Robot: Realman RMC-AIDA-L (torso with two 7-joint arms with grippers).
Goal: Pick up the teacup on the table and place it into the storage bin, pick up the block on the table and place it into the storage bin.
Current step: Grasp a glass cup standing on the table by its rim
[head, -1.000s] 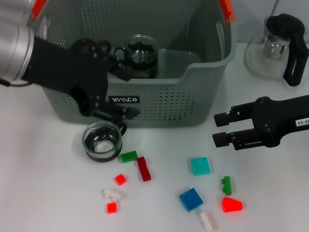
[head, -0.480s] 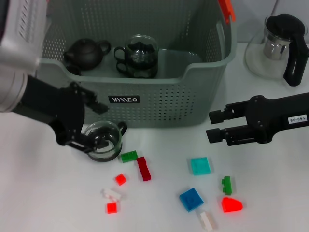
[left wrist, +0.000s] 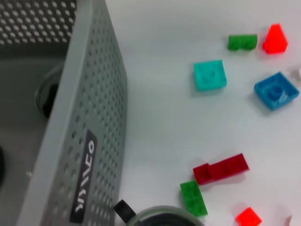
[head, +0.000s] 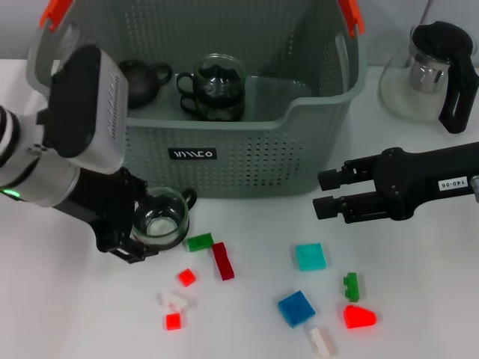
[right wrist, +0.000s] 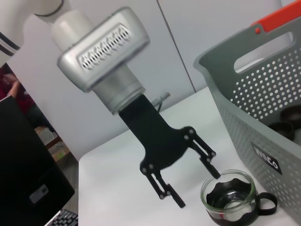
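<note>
A glass teacup (head: 159, 218) with a black base and handle stands on the white table just in front of the storage bin (head: 247, 153). My left gripper (head: 138, 228) is open at the cup's left side. In the right wrist view one fingertip (right wrist: 212, 172) sits at the rim of the teacup (right wrist: 231, 197) and the other is clear of it. Loose blocks lie in front: green (head: 199, 242), dark red (head: 222, 261), cyan (head: 310, 256), blue (head: 296, 308). My right gripper (head: 323, 194) hovers open to the right of the bin, holding nothing.
Inside the bin sit a dark teapot (head: 142, 78) and another glass cup (head: 217, 86). A glass pitcher with a black handle (head: 430, 71) stands at the back right. Small red, white and green blocks (head: 358, 317) are scattered near the front edge.
My left arm has come away from the bin's front wall and dropped to the table, its fingers now beside the teacup. The right gripper has crept a little to the left.
</note>
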